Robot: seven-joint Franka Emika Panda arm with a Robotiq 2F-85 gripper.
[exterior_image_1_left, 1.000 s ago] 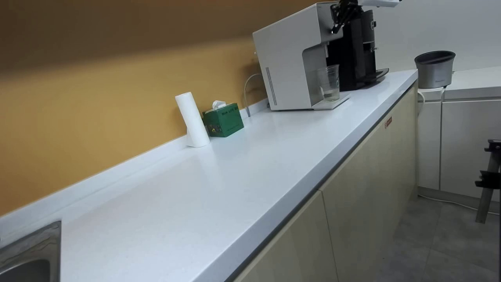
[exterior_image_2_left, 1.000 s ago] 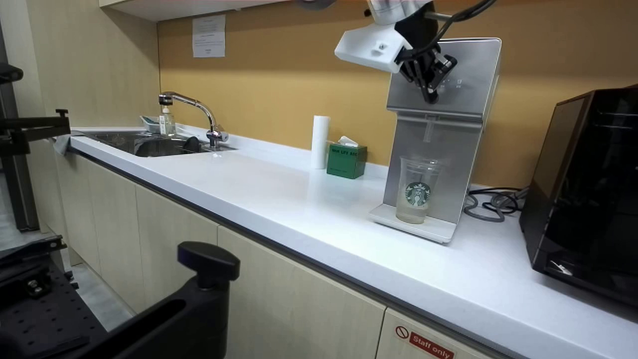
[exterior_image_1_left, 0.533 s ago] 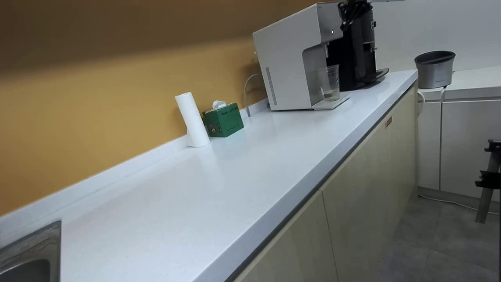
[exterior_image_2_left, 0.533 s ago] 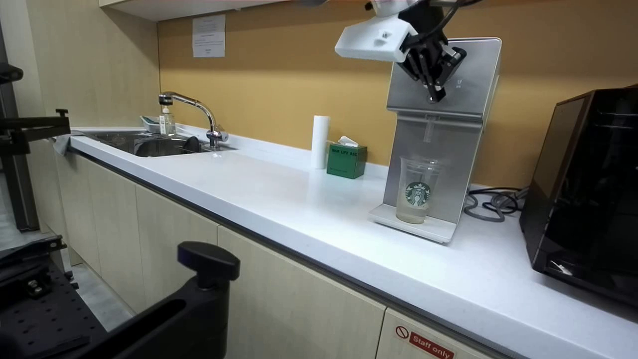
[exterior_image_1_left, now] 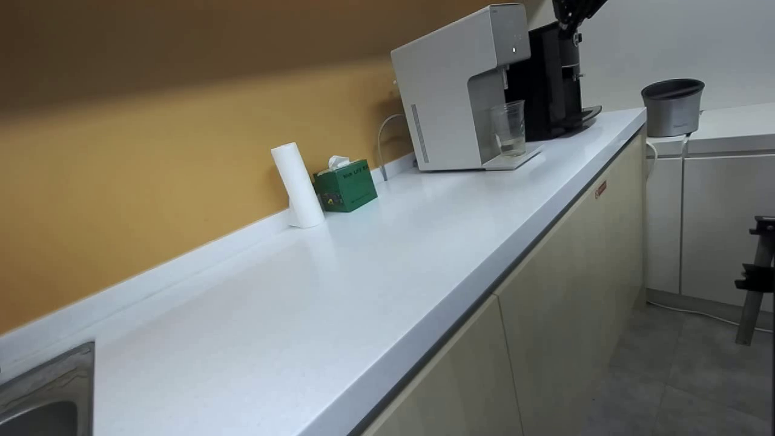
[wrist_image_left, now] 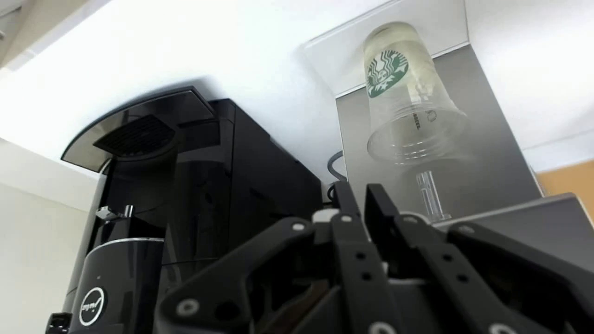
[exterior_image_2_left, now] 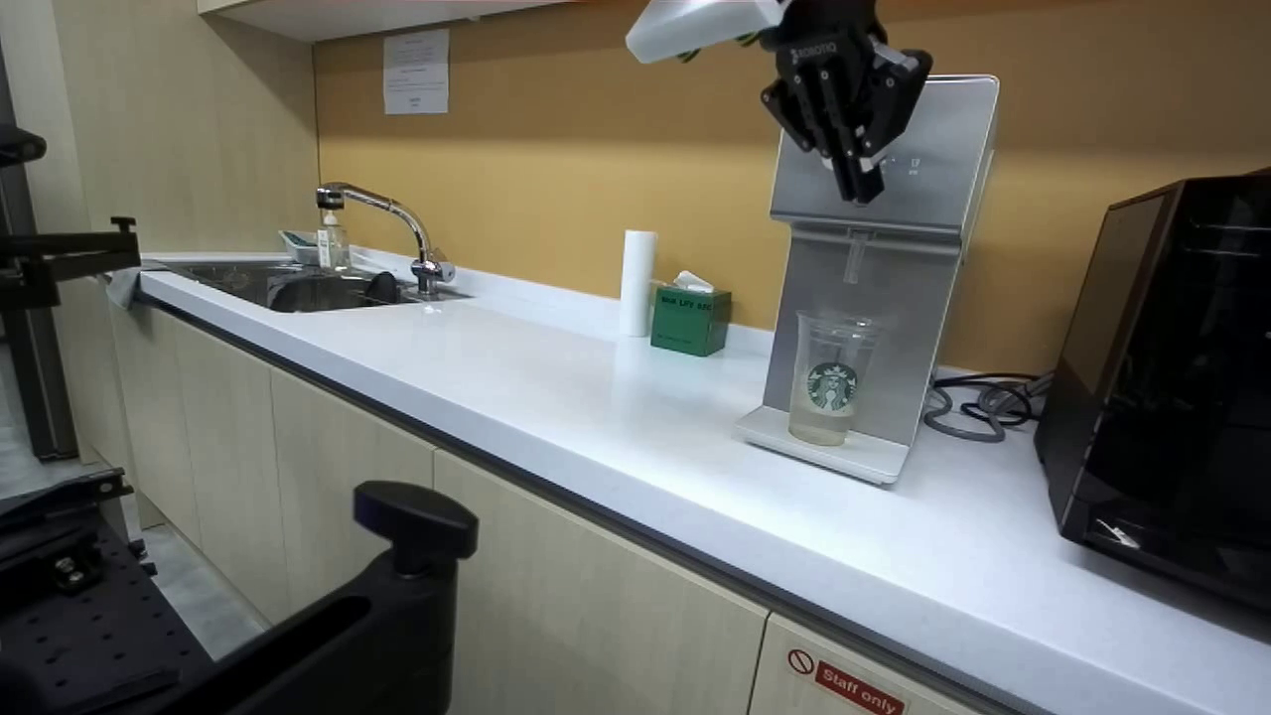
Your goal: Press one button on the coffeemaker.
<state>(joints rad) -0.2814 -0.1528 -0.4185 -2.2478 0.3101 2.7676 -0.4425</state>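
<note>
A silver-grey drink dispenser [exterior_image_2_left: 953,129] stands on the counter, with small marks on its upper front panel. It also shows in an exterior view [exterior_image_1_left: 448,91], where a small light is lit on the panel. A clear cup [exterior_image_2_left: 832,387] with some pale liquid stands upright under its spout, also in the wrist view [wrist_image_left: 394,83]. A black coffee machine [wrist_image_left: 204,195] stands beside it, also in both exterior views [exterior_image_1_left: 539,91] [exterior_image_2_left: 1172,377]. My gripper [wrist_image_left: 362,190] is empty, with a narrow gap between its fingers. Its tips [exterior_image_2_left: 860,187] are in front of the dispenser panel, apart from it.
A green tissue box [exterior_image_2_left: 691,320] and a paper roll [exterior_image_2_left: 637,283] stand by the wall. Dark cables [exterior_image_2_left: 993,402] lie between the machines. A sink [exterior_image_2_left: 298,288] with a tap is at the far end. A grey bin-like container [exterior_image_1_left: 672,109] stands on another counter.
My gripper has drawn back from the dispenser's front panel, to the right in an exterior view. The panel's small light, hidden one second ago, now shows. Cup and machines have not moved.
</note>
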